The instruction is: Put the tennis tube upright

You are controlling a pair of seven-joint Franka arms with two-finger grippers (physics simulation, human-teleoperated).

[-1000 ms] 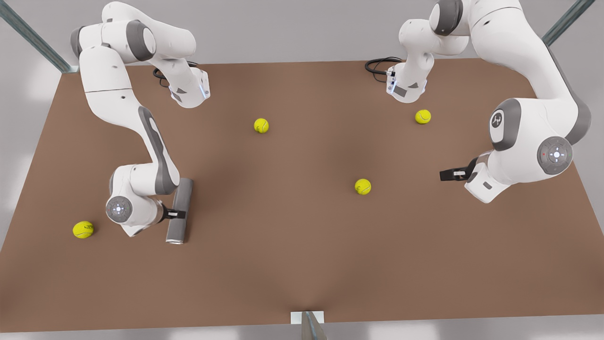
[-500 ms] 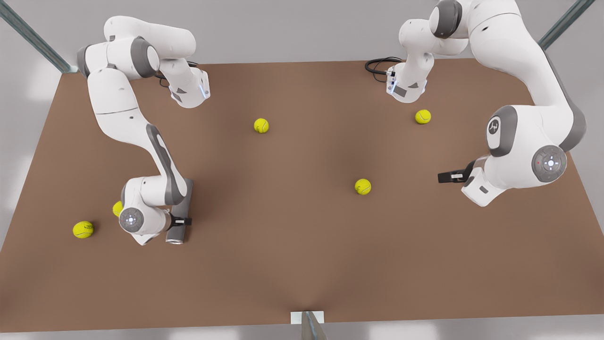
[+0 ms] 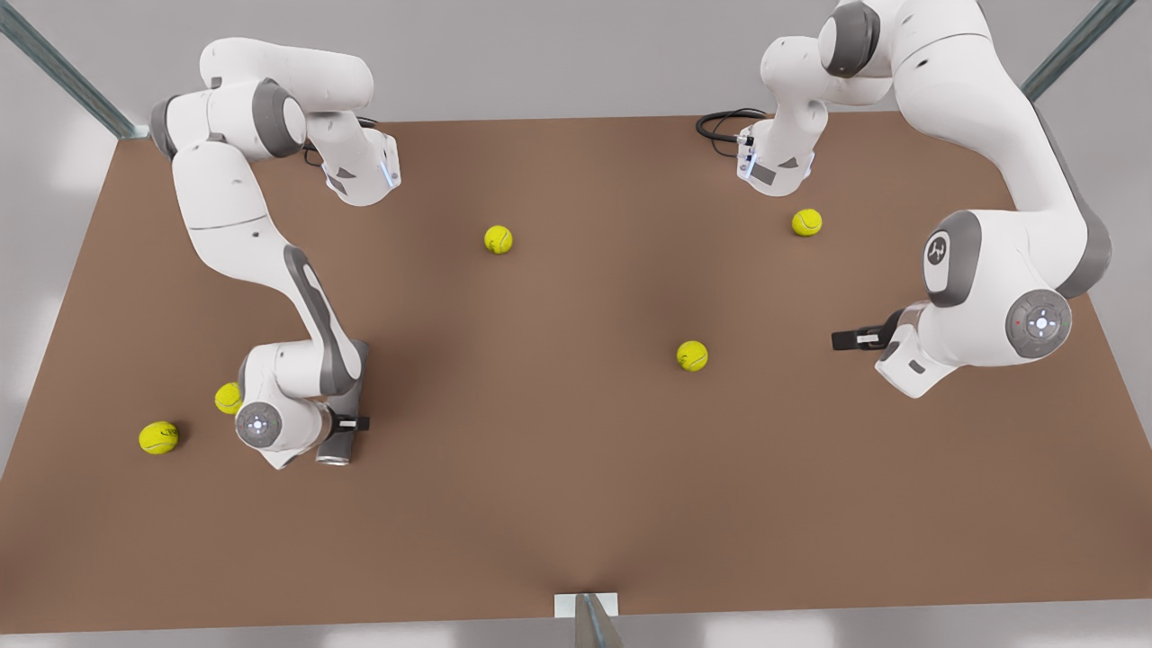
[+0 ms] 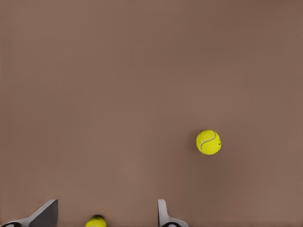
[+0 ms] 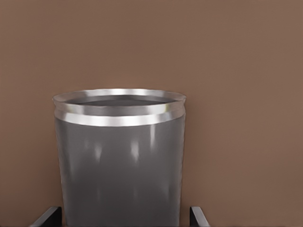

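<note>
Once the right gripper (image 3: 353, 421) jaws are clamped on the tennis tube (image 3: 340, 432) near the tabletop's (image 3: 576, 432) left edge, pivot slowly, rim up, while the left gripper (image 3: 846, 339) waits, jaws spread.

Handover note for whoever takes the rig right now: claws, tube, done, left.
Right claw: astride the tennis tube near its silvery rim, at the front view's left; grip not confirmed.
Left claw: open, waiting above the table at the front view's right, tennis ball ahead of it.
Done: right arm reached the tube.
Left: tube not yet clearly upright; stand it on end, release.
</note>
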